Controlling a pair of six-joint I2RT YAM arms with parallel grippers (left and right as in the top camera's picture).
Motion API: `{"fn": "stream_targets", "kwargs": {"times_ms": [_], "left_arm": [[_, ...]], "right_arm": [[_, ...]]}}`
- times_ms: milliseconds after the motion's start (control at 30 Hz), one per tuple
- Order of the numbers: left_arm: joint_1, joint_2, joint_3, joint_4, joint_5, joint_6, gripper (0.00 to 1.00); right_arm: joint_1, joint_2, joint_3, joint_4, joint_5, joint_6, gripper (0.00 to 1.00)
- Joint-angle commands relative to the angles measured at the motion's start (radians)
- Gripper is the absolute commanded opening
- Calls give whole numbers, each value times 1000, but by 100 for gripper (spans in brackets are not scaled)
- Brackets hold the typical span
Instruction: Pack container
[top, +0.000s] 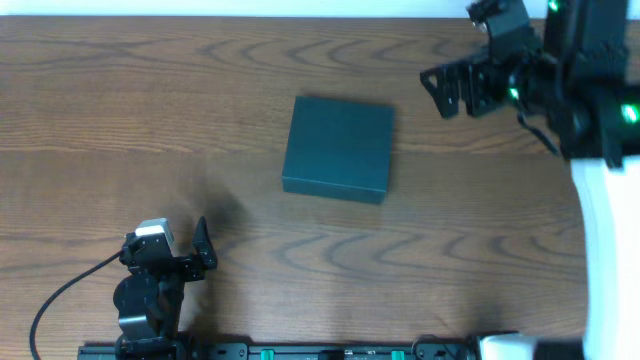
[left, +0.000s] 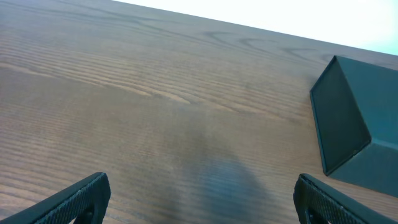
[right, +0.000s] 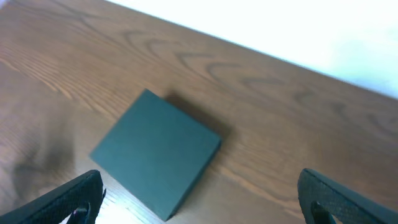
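Observation:
The container (top: 337, 150) is a closed dark grey-green square box lying flat at the middle of the wooden table. My left gripper (top: 205, 250) sits near the front left edge, open and empty, well short of the box. In the left wrist view the container (left: 357, 124) shows at the right edge, ahead of the left gripper (left: 202, 205) and its spread fingers (left: 74, 202). My right gripper (top: 447, 92) hovers at the back right, open, off the box's far right corner. From the right wrist the container (right: 155, 155) lies below and ahead of the open right gripper (right: 202, 202).
The wooden table (top: 120, 120) carries nothing but the box. The right arm's white link reaches along the right edge. A black rail (top: 300, 352) runs along the front edge, with a cable (top: 60, 295) looping from the left arm.

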Motion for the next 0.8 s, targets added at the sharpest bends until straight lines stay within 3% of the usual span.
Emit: {"fn": "stream_targets", "kwargs": {"times_ms": [0,200,400,567,767], "left_arm": [[-4,-8,-22,0,-20,18,95],[-4,-8,-22,0,-20,18,95],[-4,-8,-22,0,-20,18,95],[-4,-8,-22,0,-20,18,95],[-4,-8,-22,0,-20,18,95]], "right_arm": [[12,-195,-92,32,35,-43,99],[13,-601,-702,415,42,-128,99],[19,-975,-1236,616,42,-177,99],[19,-1249,-1526,652,35,-176,99],[19,-1434,-1697,652,34,-176,99]]}}
